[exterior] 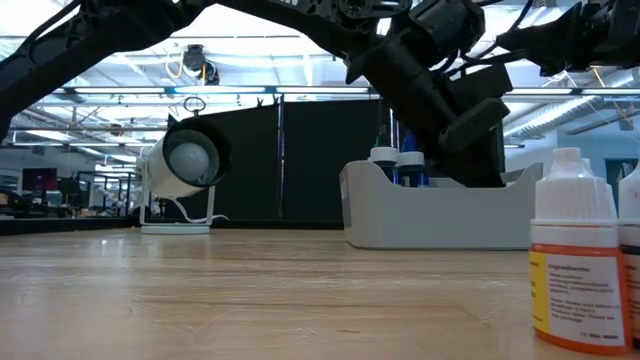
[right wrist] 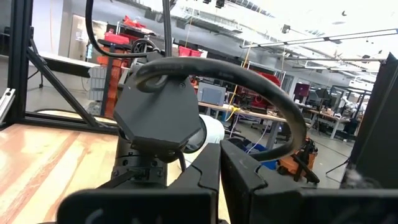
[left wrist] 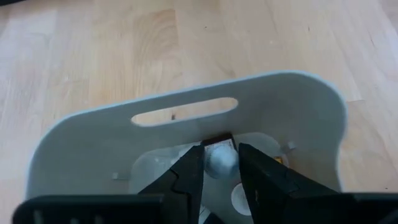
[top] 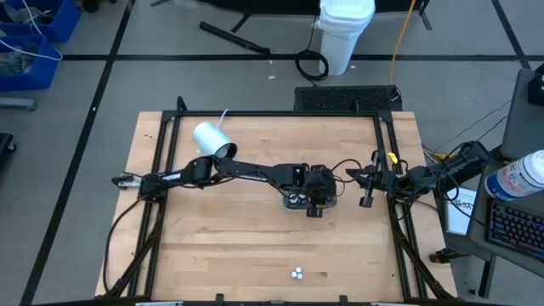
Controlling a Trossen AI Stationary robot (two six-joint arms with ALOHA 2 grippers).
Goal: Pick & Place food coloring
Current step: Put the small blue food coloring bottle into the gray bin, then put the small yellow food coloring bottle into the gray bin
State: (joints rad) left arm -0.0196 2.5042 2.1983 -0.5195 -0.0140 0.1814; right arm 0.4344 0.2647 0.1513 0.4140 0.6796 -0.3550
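Left gripper (left wrist: 221,167) jaws slightly apart around a white-capped food coloring bottle (left wrist: 220,159) inside the grey tray (left wrist: 298,106), apparently mid-release; next: open fully, lift clear; right gripper (right wrist: 220,171) shut, idle beside.

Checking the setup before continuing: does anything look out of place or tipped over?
The big white lamp stands upright on its base near the table's far left. Three small bottles sit alone at the near edge, apart from the grey tray.

Left gripper (left wrist: 221,163) down inside the grey tray (left wrist: 292,118), fingers (left wrist: 188,177) either side of a white-capped food coloring bottle (left wrist: 220,158), slotted tray wall behind, wood table (left wrist: 93,56) beyond.
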